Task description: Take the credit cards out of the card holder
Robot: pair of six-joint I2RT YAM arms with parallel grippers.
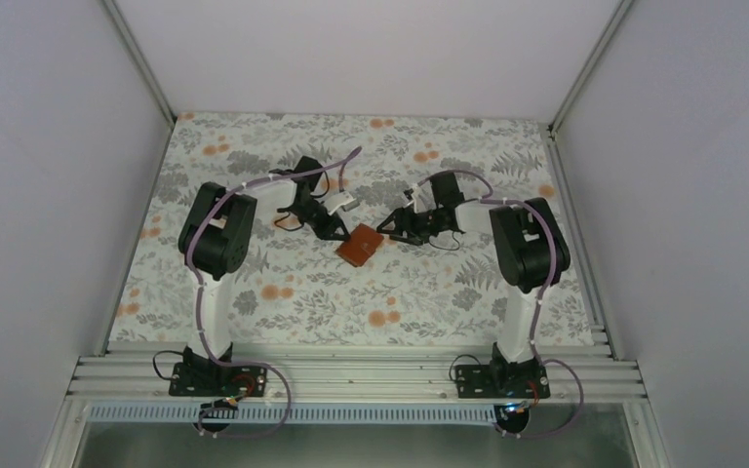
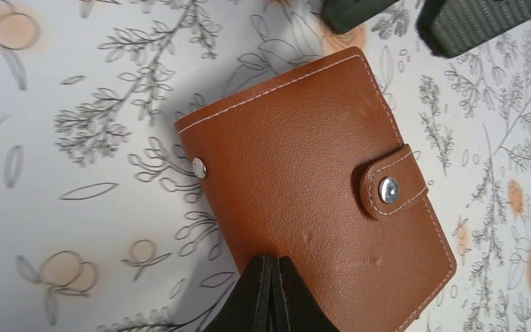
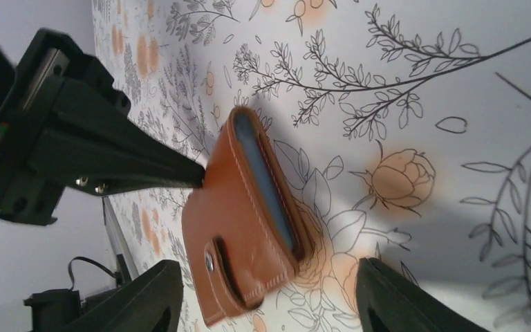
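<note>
The brown leather card holder (image 1: 361,245) lies closed and snapped on the floral table, mid-table. In the left wrist view it (image 2: 318,180) fills the centre, strap and snap (image 2: 388,189) fastened. My left gripper (image 2: 275,266) is shut, its tips pressing on the holder's near edge; it also shows in the top view (image 1: 341,232). My right gripper (image 3: 269,290) is open, its fingers just short of a corner of the holder; it shows in the top view (image 1: 390,232) too. A pale blue-grey inner edge (image 3: 266,187) shows in the holder's side. No credit cards are visible.
The floral tablecloth (image 1: 371,292) covers the table inside white enclosure walls. An aluminium rail (image 1: 351,375) runs along the near edge by the arm bases. The right gripper's fingers (image 2: 456,24) show at the top of the left wrist view.
</note>
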